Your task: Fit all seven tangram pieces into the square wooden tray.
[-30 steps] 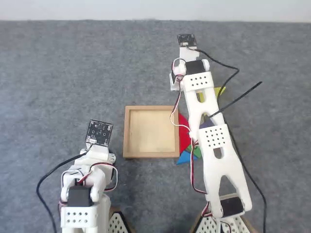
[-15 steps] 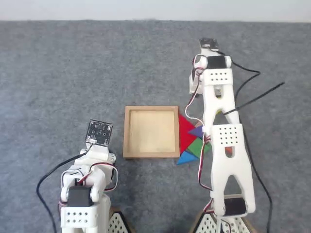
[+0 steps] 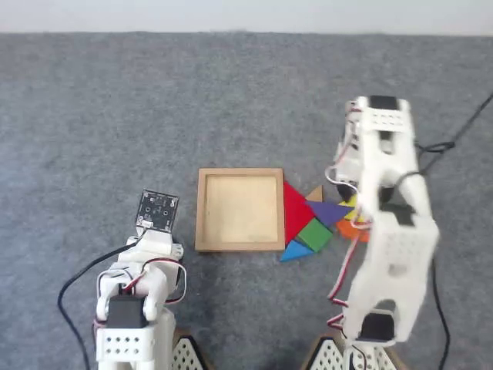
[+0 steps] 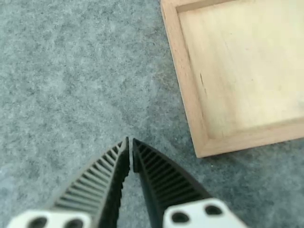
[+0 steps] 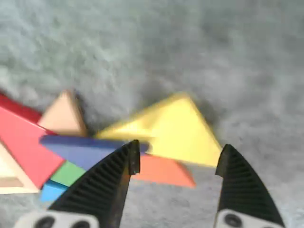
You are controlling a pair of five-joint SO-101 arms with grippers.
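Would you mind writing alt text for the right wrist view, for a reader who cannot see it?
The right end effector, open, hangs above a yellow triangle and an orange piece on grey carpet. Clustered beside them lie a purple piece, a tan triangle, a red triangle and a green piece.

No legible text, label, brand, number or sign anywhere.
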